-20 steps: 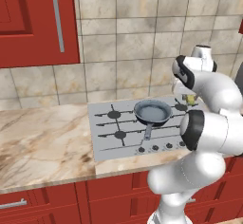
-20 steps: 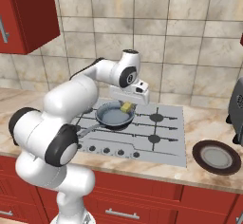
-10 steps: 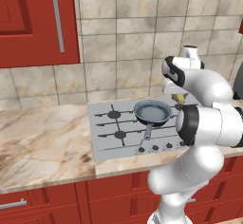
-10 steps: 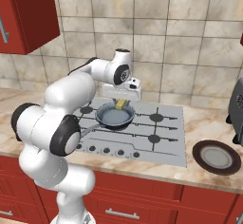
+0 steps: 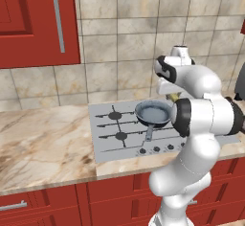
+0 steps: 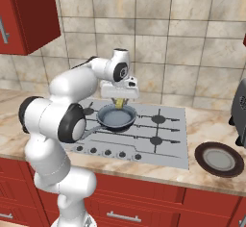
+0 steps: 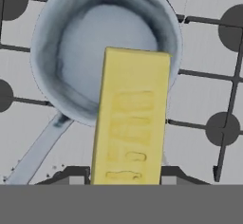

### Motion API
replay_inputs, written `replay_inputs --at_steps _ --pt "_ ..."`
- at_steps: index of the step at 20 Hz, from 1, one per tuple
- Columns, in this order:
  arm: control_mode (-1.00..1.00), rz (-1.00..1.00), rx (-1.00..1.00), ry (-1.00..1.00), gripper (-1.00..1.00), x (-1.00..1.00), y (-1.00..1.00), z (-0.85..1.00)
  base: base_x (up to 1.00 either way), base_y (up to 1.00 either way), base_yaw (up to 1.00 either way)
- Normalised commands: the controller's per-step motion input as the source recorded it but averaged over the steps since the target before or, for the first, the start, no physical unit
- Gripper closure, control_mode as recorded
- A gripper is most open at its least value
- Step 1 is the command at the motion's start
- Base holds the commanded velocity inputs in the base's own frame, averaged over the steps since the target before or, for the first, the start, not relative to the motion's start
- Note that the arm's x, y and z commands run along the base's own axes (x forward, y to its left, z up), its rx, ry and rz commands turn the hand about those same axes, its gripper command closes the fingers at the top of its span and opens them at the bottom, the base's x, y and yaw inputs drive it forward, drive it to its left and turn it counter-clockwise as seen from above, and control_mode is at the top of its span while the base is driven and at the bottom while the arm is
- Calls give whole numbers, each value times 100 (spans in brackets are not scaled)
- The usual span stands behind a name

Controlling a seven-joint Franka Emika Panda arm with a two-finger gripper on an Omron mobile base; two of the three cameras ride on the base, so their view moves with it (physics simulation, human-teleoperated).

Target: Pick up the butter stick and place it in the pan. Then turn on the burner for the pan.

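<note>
Even, bright, flat rendered light fills both base views, with no glare on the tiles and only soft shading beneath the arm. The hand view is coarse and softly blurred, the butter stick (image 7: 130,118) smeared up close.

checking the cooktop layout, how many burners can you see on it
4 burners show in the right base view: back right, front right, back left, and one under the pan. The arm may hide more at the front left.
</note>
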Motion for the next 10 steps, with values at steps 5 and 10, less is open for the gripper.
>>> replay_inputs --at_steps 5,10 --pt "-100 1 0 1 100 25 19 -17 0 0 0" --pt "-100 0 0 0 100 28 22 -31 0 0 0"
